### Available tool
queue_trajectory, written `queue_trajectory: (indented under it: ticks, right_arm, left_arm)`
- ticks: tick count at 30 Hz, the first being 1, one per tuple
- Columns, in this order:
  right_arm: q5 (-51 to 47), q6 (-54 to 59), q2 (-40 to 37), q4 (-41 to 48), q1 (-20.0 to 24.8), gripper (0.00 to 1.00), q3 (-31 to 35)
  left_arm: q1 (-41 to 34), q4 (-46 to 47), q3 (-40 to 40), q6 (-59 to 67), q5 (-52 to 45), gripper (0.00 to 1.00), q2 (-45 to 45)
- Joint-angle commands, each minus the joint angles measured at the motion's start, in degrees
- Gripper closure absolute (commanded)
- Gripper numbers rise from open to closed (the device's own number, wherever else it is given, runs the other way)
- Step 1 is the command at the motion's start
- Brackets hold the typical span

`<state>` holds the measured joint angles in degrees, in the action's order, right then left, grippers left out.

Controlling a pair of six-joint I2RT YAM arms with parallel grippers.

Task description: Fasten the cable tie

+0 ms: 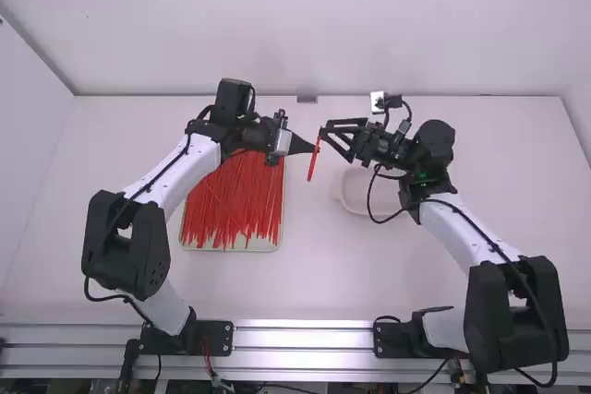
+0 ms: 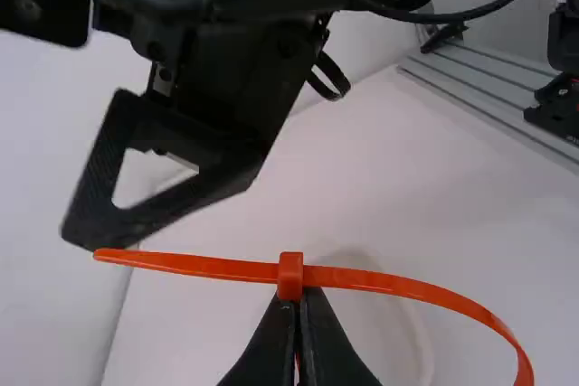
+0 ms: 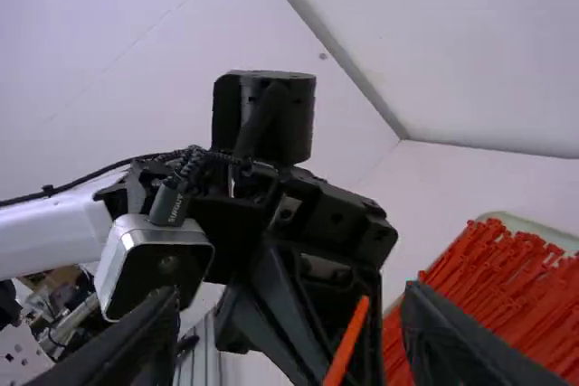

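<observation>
The left gripper (image 2: 296, 314) is pinched tight on the square head of one orange tie (image 2: 380, 281). It holds the tie up above the bench (image 1: 305, 265), near the middle. In the high view the tie hangs down toward 6 o'clock. The right gripper (image 1: 331, 138) is just at 3 o'clock of the tie, with its fingers wide apart. It may touch the tie's end, but that is hard to see. A tray (image 1: 231, 249) with a pile of ties (image 1: 235, 196) lies at 8 o'clock. A white bowl (image 1: 349, 193) lies at 4 o'clock.
</observation>
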<state>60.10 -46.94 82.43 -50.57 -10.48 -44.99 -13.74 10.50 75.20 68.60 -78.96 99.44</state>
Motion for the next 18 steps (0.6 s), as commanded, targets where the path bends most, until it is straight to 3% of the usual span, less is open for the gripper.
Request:
queue_trajectory:
  ticks: [1,6,12,16,17,18]
  right_arm:
    - [1.0,0.9,-1.0,0.5,-0.2,0.33,-1.5]
    - [1.4,0.9,-1.0,1.0,-0.6,0.35,-1.5]
    - [1.4,0.9,-1.0,0.9,-2.0,0.50,-1.5]
    - [1.4,0.7,-1.0,0.5,-1.9,0.53,-1.5]
    - [1.4,0.4,-1.0,-0.5,-2.1,0.62,-1.5]
    - [1.4,0.4,-1.0,-0.7,-1.9,0.64,-1.5]
  left_arm:
    - [-0.5,-0.4,-0.2,-0.2,-2.7,0.98,0.5]
    - [-0.4,-5.3,-0.2,-7.1,-2.7,0.98,0.5]
    - [-1.0,-7.5,-0.2,-8.8,-3.1,0.98,0.5]
    - [-1.1,-7.5,-0.3,-8.8,-3.1,0.98,0.5]
    - [-1.3,-7.4,-0.3,-8.8,-3.1,0.98,0.5]
    - [-1.3,-7.4,-0.3,-8.8,-3.1,0.98,0.5]
